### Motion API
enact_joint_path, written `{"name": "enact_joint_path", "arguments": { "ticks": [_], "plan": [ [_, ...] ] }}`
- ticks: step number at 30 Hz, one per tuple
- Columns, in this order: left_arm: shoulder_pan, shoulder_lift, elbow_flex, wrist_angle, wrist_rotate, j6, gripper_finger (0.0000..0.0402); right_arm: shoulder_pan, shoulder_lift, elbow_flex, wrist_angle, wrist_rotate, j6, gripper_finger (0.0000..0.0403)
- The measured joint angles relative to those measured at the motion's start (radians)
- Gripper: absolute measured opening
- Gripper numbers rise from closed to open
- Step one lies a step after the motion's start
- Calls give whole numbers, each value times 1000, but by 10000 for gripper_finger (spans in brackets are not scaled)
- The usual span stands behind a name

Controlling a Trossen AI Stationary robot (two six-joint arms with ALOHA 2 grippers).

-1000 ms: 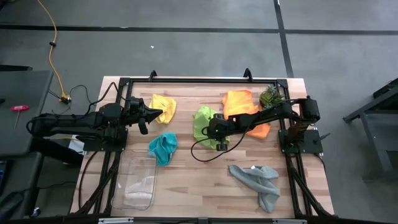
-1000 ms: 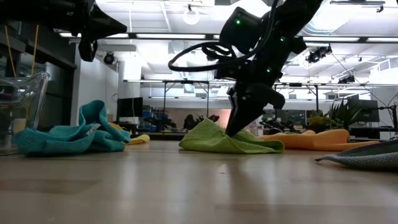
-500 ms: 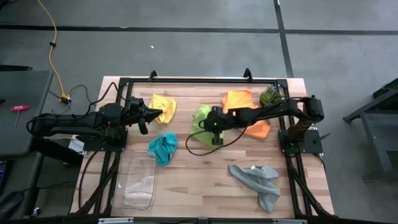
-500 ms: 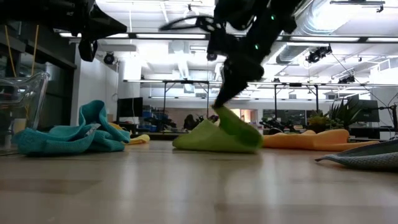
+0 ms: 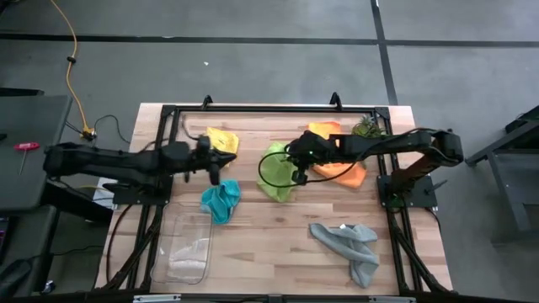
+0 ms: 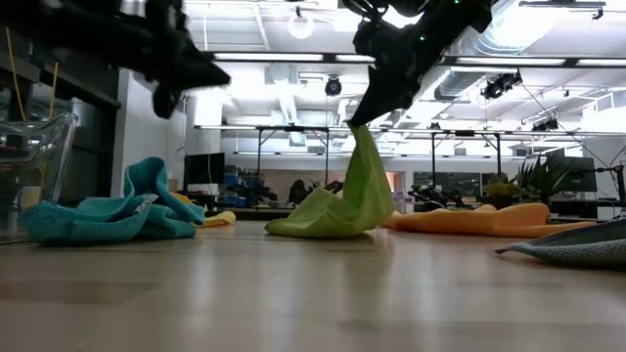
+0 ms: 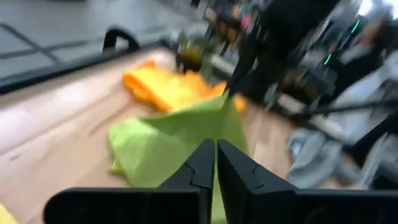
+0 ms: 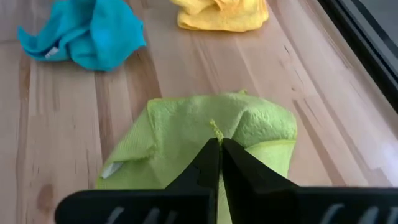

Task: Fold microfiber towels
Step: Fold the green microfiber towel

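Right pincer (image 6: pixel 354 121) pinches lime green towel (image 6: pixel 337 200) corner, lifted to fold over; left pincer (image 5: pixel 214 170) clamped empty, hovering beside.

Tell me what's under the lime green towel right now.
Bare wood table under it. The right gripper, shut on one corner, holds the lime green towel up; its lower part rests on the table. Anything beneath that bunched part is hidden.

The high view looks straight down on the whole wooden table (image 5: pixel 253 252) from well above; the low view sits at tabletop height, facing level across the boards into the room behind. Each wrist view looks forward and close past its own fingers; all four views share the lime green towel (image 5: pixel 276 172) (image 6: pixel 337 210) (image 7: pixel 168 146) (image 8: pixel 205 140).
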Motion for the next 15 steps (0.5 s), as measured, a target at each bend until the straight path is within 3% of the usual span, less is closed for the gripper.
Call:
{"name": "enact_joint_path", "arguments": {
  "ticks": [10,15],
  "plan": [
    [-1,514,257,-31,100,215,134,0,-4,-1,12,-26,0,0],
    [0,692,341,-21,232,304,191,0,-4,-1,16,-26,0,0]
  ]
}}
